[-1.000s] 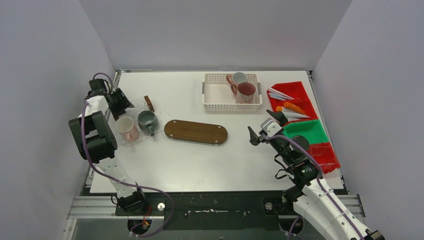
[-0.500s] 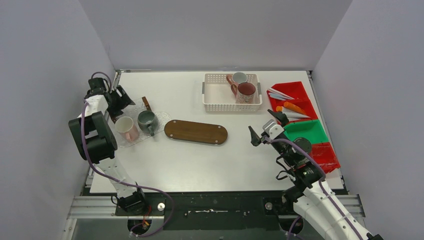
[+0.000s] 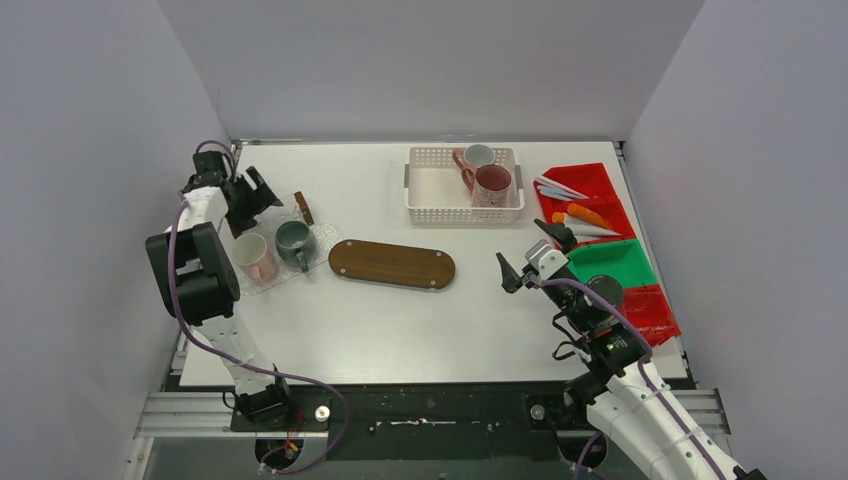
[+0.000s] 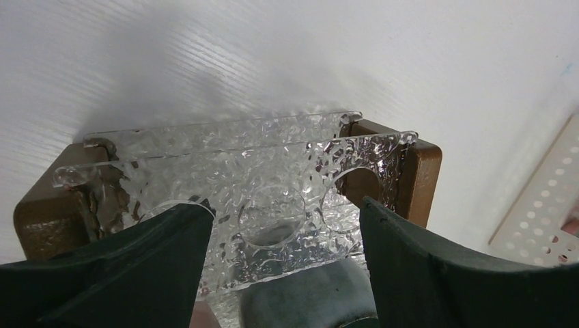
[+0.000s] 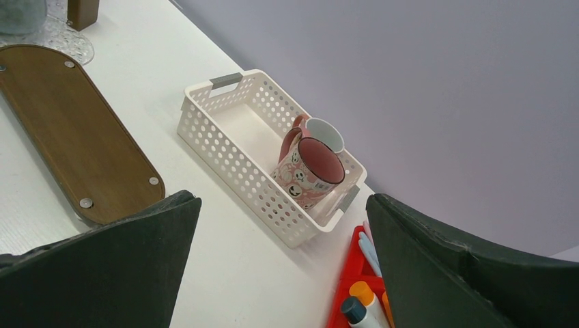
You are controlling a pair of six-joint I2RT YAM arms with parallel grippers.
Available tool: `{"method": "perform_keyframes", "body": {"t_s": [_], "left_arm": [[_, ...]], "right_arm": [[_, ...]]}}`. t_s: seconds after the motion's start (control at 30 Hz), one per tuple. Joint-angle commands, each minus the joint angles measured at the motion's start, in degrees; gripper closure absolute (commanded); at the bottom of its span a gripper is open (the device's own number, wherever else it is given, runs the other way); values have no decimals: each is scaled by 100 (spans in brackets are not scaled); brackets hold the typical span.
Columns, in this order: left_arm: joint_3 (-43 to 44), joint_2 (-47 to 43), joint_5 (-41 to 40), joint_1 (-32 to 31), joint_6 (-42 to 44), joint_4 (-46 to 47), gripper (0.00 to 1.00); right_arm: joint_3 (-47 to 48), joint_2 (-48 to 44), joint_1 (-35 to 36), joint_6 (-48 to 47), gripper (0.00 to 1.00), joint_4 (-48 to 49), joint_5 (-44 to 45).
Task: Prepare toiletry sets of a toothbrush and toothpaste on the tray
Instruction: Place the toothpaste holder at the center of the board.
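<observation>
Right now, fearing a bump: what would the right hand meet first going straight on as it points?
Probably the white basket, which sits centred ahead of the open right hand; depth is unclear, so the bare table before it could come first.

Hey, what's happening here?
Two robot arms are preparing toiletry sets. The left gripper is open at the far side of the clear tray, which holds a pinkish-white mug and a dark green mug. The right gripper hangs open and empty near the red bins. The basket holds two more mugs.
</observation>
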Motion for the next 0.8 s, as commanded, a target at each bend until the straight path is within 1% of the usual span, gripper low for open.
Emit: {"method": "perform_keyframes", "body": {"t_s": [0.0, 0.23, 0.33, 0.47, 0.53, 0.63, 0.7, 0.77], "left_arm": [[93, -460, -339, 8, -157, -65, 23], [251, -634, -664, 0, -154, -252, 16], [319, -761, -774, -26, -114, -362, 11], [340, -1073, -886, -111, 30, -528, 7], [304, -1357, -982, -196, 167, -615, 4], [159, -1760, -1024, -328, 323, -664, 3], [43, -2032, -1026, -423, 394, -690, 3], [-87, -2323, -1036, -542, 430, -673, 3]], "right_arm": [[-2, -46, 15, 9, 0, 277, -46], [-7, -74, 18, 9, 0, 287, -56], [2, -96, 20, 14, 0, 287, -19], [21, -109, 19, 208, 0, 371, 252], [36, -135, 23, 563, 0, 475, 576], [228, -85, 22, 1208, 0, 423, 1216], [491, 29, 21, 1665, 0, 170, 1731], [858, 220, 13, 2154, 0, -289, 2369]]}}
